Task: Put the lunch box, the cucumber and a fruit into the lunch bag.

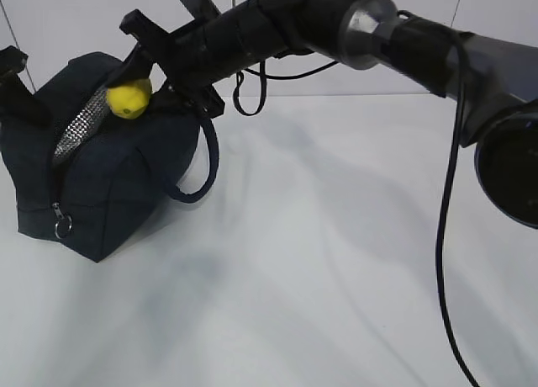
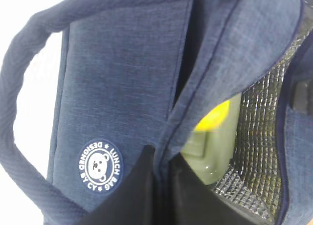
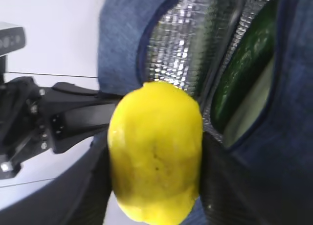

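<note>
The navy lunch bag (image 1: 109, 185) stands at the far left with its top open and its silver lining (image 1: 80, 130) showing. My right gripper (image 1: 133, 91) reaches across and holds the yellow fruit (image 1: 129, 98) just above the opening. In the right wrist view the fruit (image 3: 155, 151) fills the gap between both fingers of that gripper (image 3: 155, 178). Inside the bag (image 3: 274, 176) lie the dark green cucumber (image 3: 239, 73) and the pale green lunch box (image 3: 249, 110). My left gripper (image 2: 161, 186) is shut on the bag's rim (image 2: 181, 112), beside the lunch box (image 2: 215, 149).
A loop handle (image 1: 202, 164) hangs off the bag's right side, and another handle (image 2: 19, 112) arches near my left gripper. The zipper's ring pull (image 1: 62, 227) dangles at the bag's front corner. White tabletop (image 1: 336, 261) spreads to the right. A black cable (image 1: 445, 261) hangs from my right arm.
</note>
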Controlling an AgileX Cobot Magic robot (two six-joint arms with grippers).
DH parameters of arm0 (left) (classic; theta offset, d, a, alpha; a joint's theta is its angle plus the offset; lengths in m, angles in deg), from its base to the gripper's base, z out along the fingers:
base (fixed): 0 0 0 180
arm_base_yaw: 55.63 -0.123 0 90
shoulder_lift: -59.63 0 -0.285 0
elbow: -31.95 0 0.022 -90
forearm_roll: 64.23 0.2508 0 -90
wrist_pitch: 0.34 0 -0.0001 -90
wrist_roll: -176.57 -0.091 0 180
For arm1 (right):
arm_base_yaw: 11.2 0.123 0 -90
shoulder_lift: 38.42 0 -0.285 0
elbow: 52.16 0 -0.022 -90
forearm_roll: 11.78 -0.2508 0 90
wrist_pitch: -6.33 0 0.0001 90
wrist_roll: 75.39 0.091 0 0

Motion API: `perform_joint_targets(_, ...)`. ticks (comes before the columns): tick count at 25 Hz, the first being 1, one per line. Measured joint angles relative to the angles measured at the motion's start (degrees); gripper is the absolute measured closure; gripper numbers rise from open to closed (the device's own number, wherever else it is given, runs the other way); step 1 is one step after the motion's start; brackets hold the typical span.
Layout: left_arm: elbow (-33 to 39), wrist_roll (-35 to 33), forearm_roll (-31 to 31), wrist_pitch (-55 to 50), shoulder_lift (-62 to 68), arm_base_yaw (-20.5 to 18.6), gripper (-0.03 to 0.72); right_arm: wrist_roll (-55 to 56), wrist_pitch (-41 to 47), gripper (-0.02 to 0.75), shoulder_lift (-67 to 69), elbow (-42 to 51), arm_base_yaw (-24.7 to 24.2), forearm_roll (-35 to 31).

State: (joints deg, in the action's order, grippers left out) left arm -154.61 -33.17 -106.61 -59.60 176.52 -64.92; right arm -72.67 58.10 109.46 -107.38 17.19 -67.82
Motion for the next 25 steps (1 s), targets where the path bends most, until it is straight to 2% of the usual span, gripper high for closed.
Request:
perform_joint_targets(4,0.0,0.0,-0.03,0.0,0.0,0.0,0.692,-1.3,-0.32,0.224,0.41,0.0,0.0,-0.04)
perform_joint_targets(7,0.0,0.0,-0.03,0.0,0.0,0.0,0.692,-1.63,-0.66,0.184,0.41,0.0,0.0,-0.44)
perform_joint_targets(10,0.0,0.0,-0.14,-0.11,0.0,0.0,0.692,-1.92,-0.79,0.178,0.55,0.0,0.0,-2.21)
perform_joint_targets(14,0.0,0.0,-0.14,-0.39,0.0,0.0,0.692,-2.72,1.13,0.178,0.69,0.0,-0.1,-8.02)
perform_joint_targets(19,0.0,0.0,-0.16,-0.79,0.0,0.0,0.692,-9.86,8.22,0.178,0.69,0.0,-0.44,-12.76)
perform_joint_targets(25,0.0,0.0,-0.29,-1.65,0.0,0.0,0.692,-15.65,16.33,0.178,0.69,0.0,-1.12,-22.35)
